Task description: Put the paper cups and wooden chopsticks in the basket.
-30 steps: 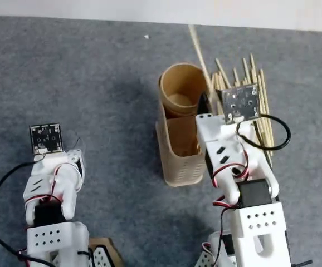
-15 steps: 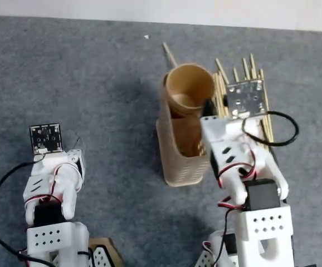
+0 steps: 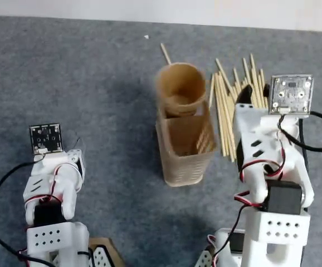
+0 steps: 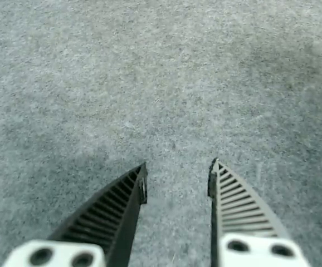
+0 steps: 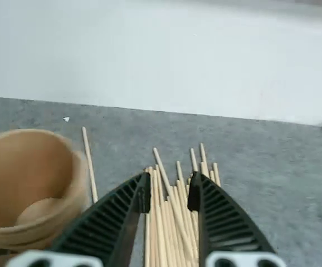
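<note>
A tan woven basket [image 3: 180, 167] stands upright mid-table. Stacked paper cups [image 3: 179, 89] [image 5: 27, 183] stick out of its far end, leaning a little. Slots show in its right wall. A pile of wooden chopsticks [image 3: 236, 105] [image 5: 177, 169] lies on the carpet right of the basket. One single chopstick [image 3: 165, 54] [image 5: 88, 164] shows behind the cups. My right gripper [image 5: 169, 192] hangs over the far part of the pile, slightly open and holding nothing. My left gripper [image 4: 177, 178] is open over bare carpet, far left of the basket.
Grey carpet covers the table, with a pale wall or floor strip [image 5: 161, 55] beyond its far edge. The right arm [image 3: 272, 167] stands close to the basket's right side. The left arm [image 3: 52, 183] sits at the near left.
The right arm has swung right, away from the basket and over the chopstick pile. The cups tipped and shifted slightly. The single chopstick behind them moved left. The left arm stayed still.
</note>
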`<state>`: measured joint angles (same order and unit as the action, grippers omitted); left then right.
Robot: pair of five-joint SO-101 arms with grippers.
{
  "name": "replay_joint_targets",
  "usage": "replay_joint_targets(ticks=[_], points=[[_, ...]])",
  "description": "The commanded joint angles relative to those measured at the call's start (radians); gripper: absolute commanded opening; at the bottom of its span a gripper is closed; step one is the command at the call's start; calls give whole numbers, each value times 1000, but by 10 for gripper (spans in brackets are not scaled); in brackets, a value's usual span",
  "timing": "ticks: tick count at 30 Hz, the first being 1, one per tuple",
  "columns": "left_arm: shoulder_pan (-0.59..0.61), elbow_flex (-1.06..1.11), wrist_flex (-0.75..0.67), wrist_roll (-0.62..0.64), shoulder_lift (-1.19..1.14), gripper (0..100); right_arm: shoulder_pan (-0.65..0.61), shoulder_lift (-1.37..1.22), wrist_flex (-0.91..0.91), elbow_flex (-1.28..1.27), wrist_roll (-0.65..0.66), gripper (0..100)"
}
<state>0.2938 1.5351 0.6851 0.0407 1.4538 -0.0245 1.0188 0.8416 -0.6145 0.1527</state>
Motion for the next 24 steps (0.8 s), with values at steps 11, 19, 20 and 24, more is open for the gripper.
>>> replay_joint_targets(ticks=[11,19,20,24], points=[[-22,-5,-17,-6,10,203,182,-750,59,341,301,130],[-22,-1,-18,-6,10,203,278,-1294,268,777,390,134],[-22,-1,-20,-6,10,203,280,-1340,297,828,390,134],[-22,-1,-20,-6,10,203,282,-1504,354,984,390,134]])
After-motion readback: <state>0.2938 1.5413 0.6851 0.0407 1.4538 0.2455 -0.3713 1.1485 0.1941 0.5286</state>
